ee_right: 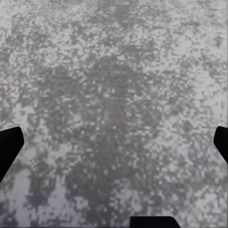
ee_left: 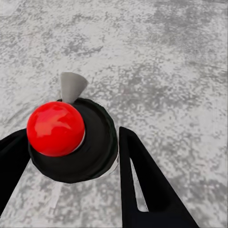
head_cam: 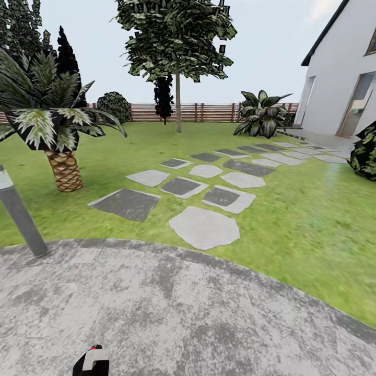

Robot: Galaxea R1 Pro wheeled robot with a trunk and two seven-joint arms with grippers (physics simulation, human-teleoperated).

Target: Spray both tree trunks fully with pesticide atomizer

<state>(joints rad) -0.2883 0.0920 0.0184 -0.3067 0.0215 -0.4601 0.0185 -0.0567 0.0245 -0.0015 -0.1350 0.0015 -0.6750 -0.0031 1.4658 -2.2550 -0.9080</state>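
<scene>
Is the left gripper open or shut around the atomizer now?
Shut on it, as far as visible. In the left wrist view, both black fingers press against the sides of the pesticide atomizer, red top facing the camera.

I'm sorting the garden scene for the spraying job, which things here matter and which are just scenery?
Job:
- small black atomizer bottle with red ball top, between the left gripper fingers
- tall tree with bare grey-tan trunk

Scenery:
- short palm
- grey bollard
- stepping stones
- white house
</scene>
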